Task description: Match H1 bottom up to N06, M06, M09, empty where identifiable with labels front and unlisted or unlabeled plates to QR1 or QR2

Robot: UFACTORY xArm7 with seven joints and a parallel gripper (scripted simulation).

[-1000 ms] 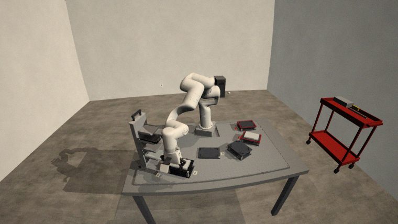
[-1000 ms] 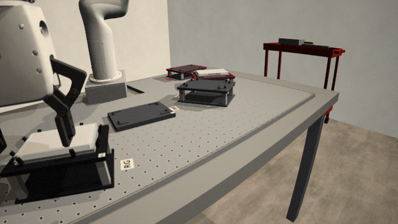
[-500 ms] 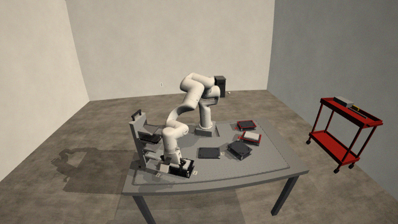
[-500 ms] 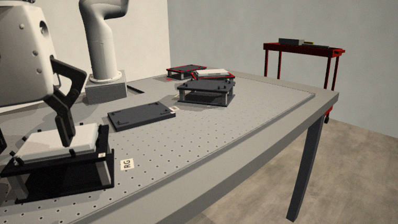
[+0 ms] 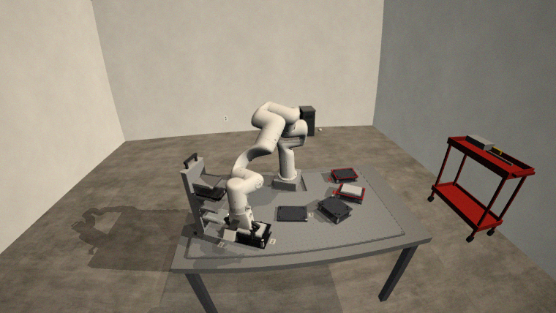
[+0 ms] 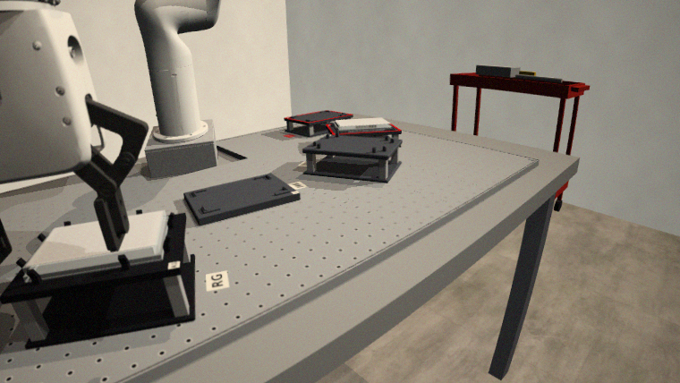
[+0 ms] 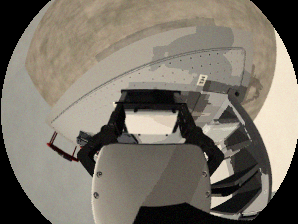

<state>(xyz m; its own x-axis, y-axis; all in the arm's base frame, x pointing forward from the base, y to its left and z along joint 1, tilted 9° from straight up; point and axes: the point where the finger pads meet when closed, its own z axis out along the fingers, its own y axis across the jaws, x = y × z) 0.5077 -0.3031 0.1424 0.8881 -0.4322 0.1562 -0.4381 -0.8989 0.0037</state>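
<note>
Hand (image 6: pixel 110 223) fully spread, empty, lowered astride pale plate (image 6: pixel 76 242) seated on regrip nest (image 6: pixel 181 266) by RG label. Plate likely light, rigid, slick plastic; best gripped across long sides.

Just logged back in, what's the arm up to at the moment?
The gripper is down over the white plate on the regrip nest, jaws fully open on either side of it, holding nothing. One red-rimmed quarantine nest carries a white plate; the other is bare. The flat dark nest and raised dark nest hold nothing.
</note>
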